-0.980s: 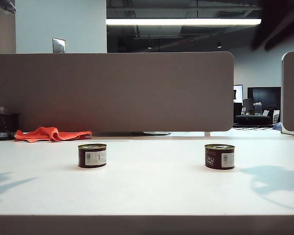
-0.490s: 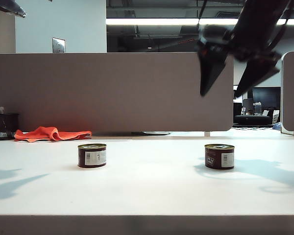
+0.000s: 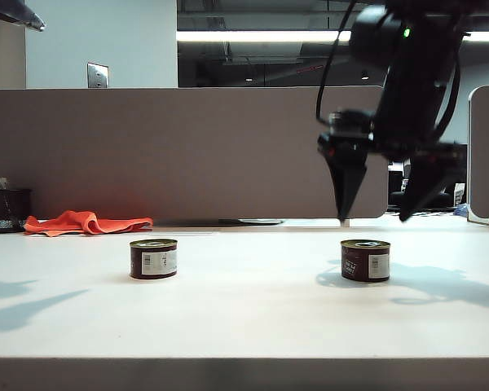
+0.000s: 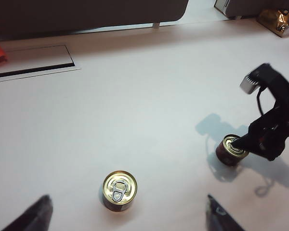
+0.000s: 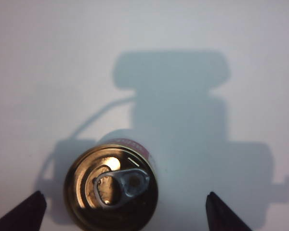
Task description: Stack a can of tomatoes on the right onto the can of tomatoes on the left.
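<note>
Two short dark tomato cans with gold pull-tab lids stand on the white table. The left can (image 3: 153,258) (image 4: 119,188) stands apart from the right can (image 3: 365,260) (image 4: 231,150) (image 5: 111,190). My right gripper (image 3: 373,218) (image 5: 124,214) hangs open just above the right can, fingers pointing down and touching nothing. In the right wrist view the can sits nearer one finger than the other. My left gripper (image 4: 127,216) is open high above the left can, with nothing between its fingers. Only its tip shows at the top left of the exterior view.
An orange cloth (image 3: 85,221) and a black mesh cup (image 3: 8,210) lie at the back left, in front of a grey partition (image 3: 187,155). A flat cable hatch (image 4: 33,60) is set into the table behind the left can.
The right arm has come down from above into the exterior view and now hangs over the right can with open fingers. Both cans stand where they were.
</note>
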